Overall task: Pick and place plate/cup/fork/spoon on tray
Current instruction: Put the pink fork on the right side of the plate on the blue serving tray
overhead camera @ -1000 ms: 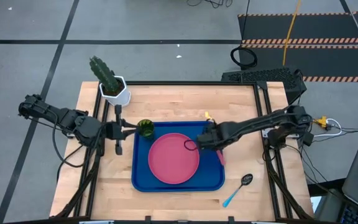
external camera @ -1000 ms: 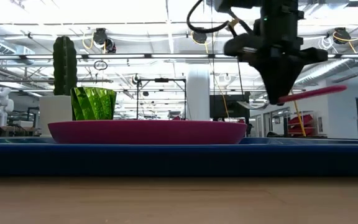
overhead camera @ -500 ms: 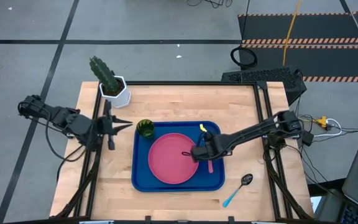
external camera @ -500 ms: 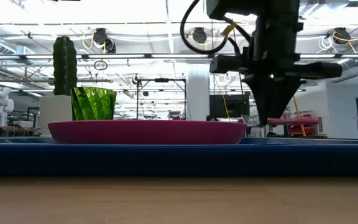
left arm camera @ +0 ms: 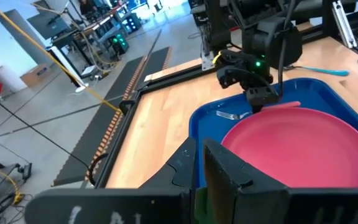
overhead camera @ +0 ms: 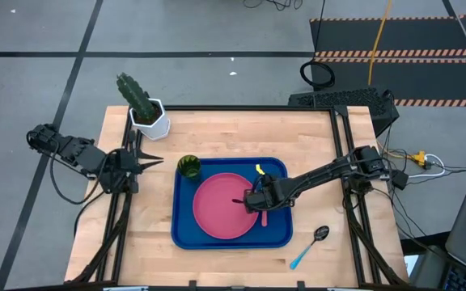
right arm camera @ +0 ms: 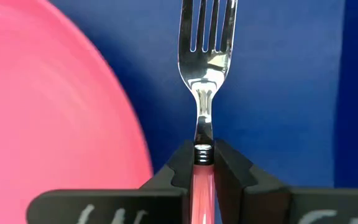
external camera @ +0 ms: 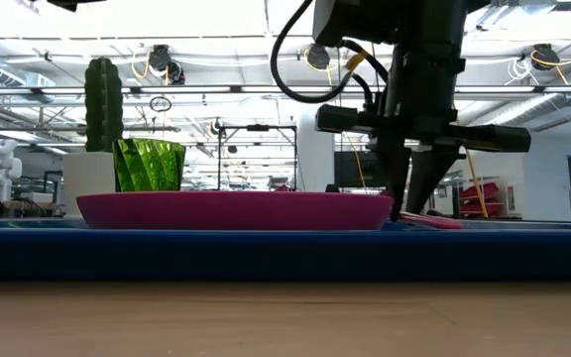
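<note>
The pink-red plate [overhead camera: 225, 206] lies in the blue tray [overhead camera: 186, 233]. The green cup [overhead camera: 188, 167] stands on the tray's far left corner. My right gripper [overhead camera: 257, 202] is low over the tray by the plate's right rim, shut on the pink-handled fork [right arm camera: 207, 37]. The fork's tines [left arm camera: 229, 115] point toward the far edge. The blue-handled spoon [overhead camera: 307, 249] lies on the table, right of the tray's near right corner. My left gripper [overhead camera: 158, 160] is shut and empty, left of the cup and clear of it. My right gripper pinches the fork's pink handle at its tine end [right arm camera: 202, 163], just behind the metal collar, between its two fingers. The fingers [external camera: 401, 188] point down and lie across the fork. The handle [external camera: 434, 220] lies low and nearly level at the tray; the tray's rim hides whether it rests there.
A white hexagonal pot with a cactus [overhead camera: 149, 120] stands at the table's far left corner. Bare wood [overhead camera: 241, 133] shows beyond the tray and along the near edge. A black frame rail [overhead camera: 350, 218] runs along the table's right side.
My right gripper has gone down and toward the near left with the fork. The fork has come from well above the tray, handle end tipped up, to low beside the plate's right rim. My left gripper has drawn back from the cup toward the table's left edge.
</note>
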